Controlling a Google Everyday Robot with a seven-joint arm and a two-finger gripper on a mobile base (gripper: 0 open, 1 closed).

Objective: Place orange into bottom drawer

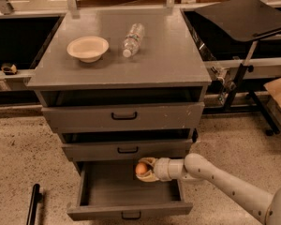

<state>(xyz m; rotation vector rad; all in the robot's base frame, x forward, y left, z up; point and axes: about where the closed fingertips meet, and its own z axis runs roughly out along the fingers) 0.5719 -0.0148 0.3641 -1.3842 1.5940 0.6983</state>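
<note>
The orange is small and round, held in my gripper over the open bottom drawer. The gripper reaches in from the right on a pale arm and sits just below the middle drawer's front, over the back middle of the bottom drawer. Its fingers are shut on the orange. The bottom drawer is pulled out, and what shows of its grey floor is bare.
The grey cabinet top carries a cream bowl and a clear water bottle. The top drawer and middle drawer stand slightly out. A black stand is at right, a dark pole at lower left.
</note>
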